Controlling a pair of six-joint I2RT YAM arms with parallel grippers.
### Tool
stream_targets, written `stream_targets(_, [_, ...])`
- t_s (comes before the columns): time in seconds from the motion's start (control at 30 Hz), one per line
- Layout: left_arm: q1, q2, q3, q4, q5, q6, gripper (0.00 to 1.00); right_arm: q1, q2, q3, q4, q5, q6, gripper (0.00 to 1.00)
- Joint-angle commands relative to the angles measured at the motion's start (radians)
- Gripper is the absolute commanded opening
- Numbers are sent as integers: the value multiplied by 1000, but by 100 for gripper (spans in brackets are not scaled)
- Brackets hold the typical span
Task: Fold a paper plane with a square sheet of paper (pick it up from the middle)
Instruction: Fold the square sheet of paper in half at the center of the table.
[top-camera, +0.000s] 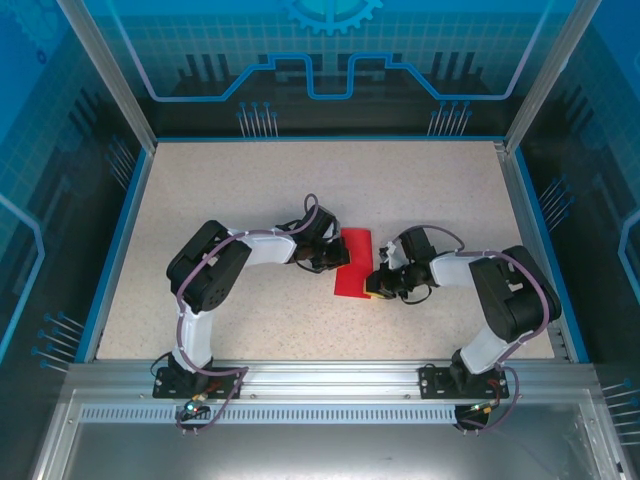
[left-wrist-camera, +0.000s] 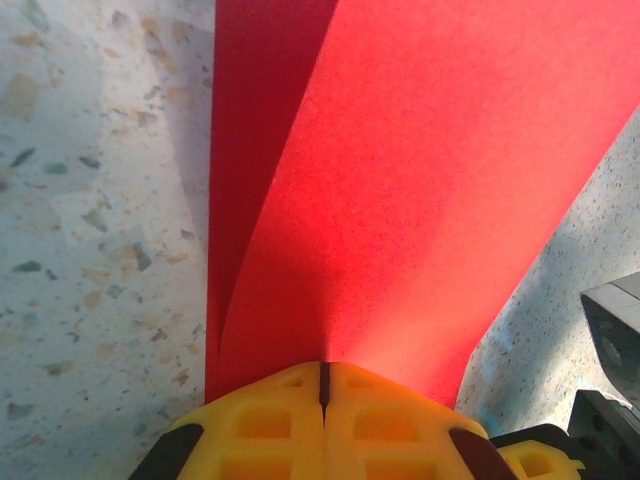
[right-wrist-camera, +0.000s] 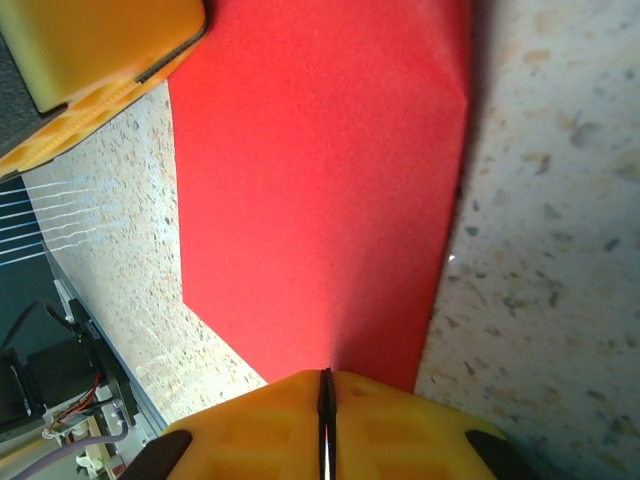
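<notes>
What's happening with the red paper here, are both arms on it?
Both arms are holding the red paper near the middle of the table. The left pincer is shut on one edge and the right pincer is shut on the opposite side. The left wrist view shows two layers, so the sheet looks folded over, with one layer lifting off the other. It is not a pointed plane shape yet.

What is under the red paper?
Speckled table shows around the red paper. In the left wrist view its upper flap rises over a lower red layer. The tabletop directly beneath is covered and cannot be seen.
</notes>
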Motion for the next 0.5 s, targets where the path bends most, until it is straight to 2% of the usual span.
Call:
stream_targets(0.0, [-18,74,-36,-112,-57,27,0,8,-25,-3,-38,5,-8,11])
stream_targets(0.2, [-19,74,-37,-110,-55,25,0,14,-99,-17,-42,-32,-4,15])
stream_targets(0.47, [-20,77,-32,-114,-58,25,0,37,-47,-24,-80,-3,-32,14])
